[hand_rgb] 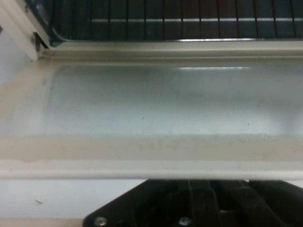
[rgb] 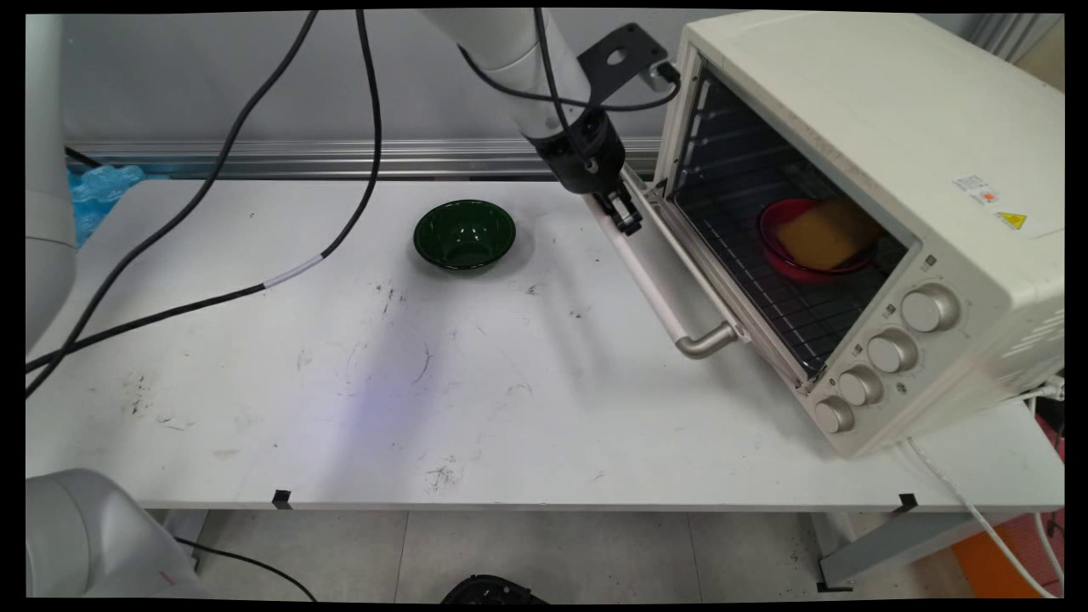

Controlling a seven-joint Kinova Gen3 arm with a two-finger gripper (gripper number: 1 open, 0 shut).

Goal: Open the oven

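The claw [rgb: 625,217] hangs right at the far end of the open oven door [rgb: 673,246], on the table's right side. I cannot tell if it is open or shut. The door looks stiff, hard and hinged; its long handle [rgb: 650,285] seems best to hold.

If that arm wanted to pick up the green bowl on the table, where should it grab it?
Probably by the rim. The green bowl stands upright and open on the white table, nothing inside it or close beside it, so the gripper could come straight down from above, one finger inside and one outside the thin wall. Its rounded, glossy sides look too wide to pinch across.
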